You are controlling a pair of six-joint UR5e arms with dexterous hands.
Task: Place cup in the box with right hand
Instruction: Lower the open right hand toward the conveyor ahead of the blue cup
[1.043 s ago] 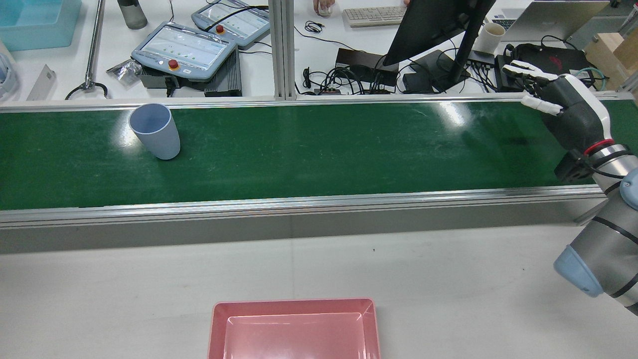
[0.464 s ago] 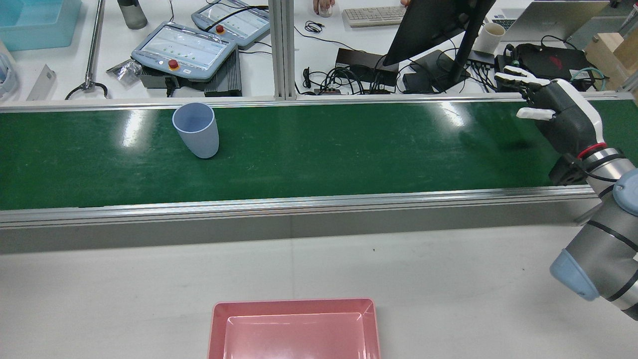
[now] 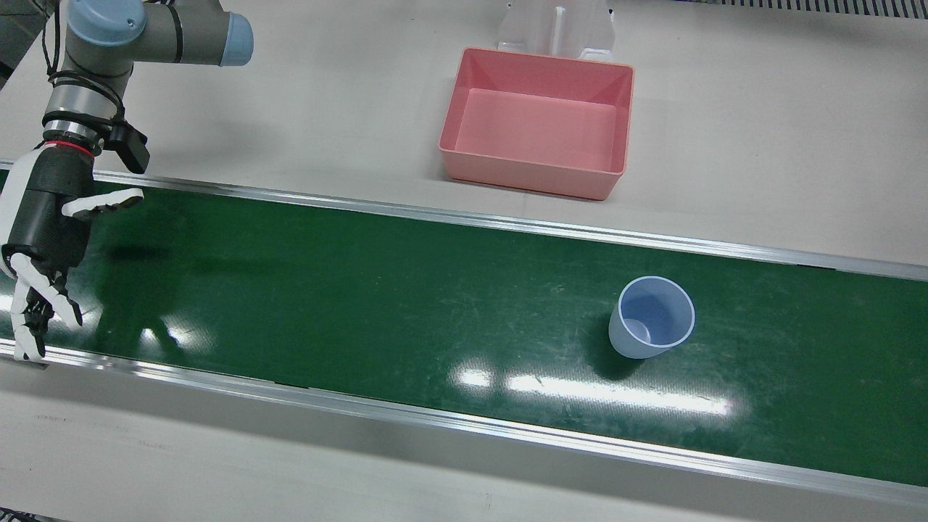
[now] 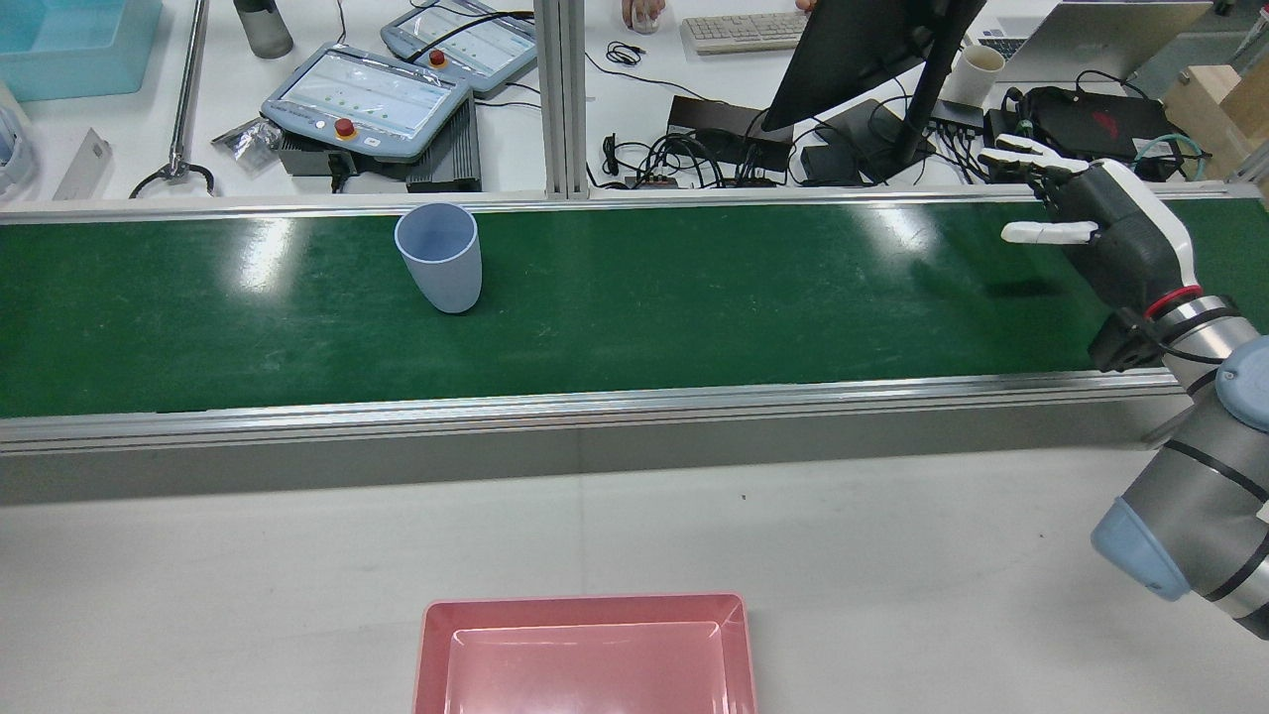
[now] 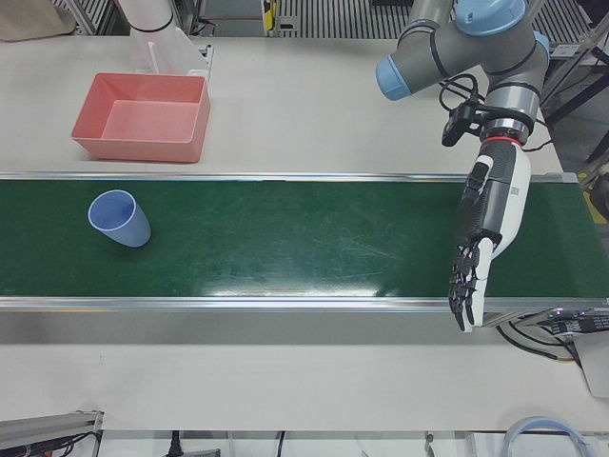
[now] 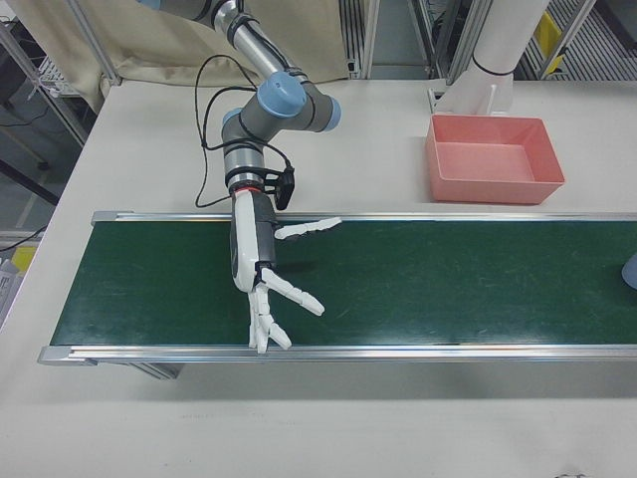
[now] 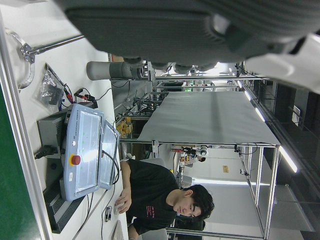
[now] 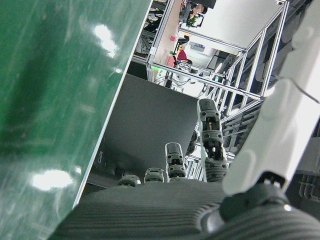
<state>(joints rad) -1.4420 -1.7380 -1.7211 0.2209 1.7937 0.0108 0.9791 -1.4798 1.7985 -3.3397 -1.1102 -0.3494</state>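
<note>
Cup upright on belt, box well apart

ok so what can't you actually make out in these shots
cup: nearly all cut off by the right-front view's right edge.
box: near side cut off by the rear view's bottom edge.
left hand: outside the rear and front views; only the left-front view shows it.
</note>
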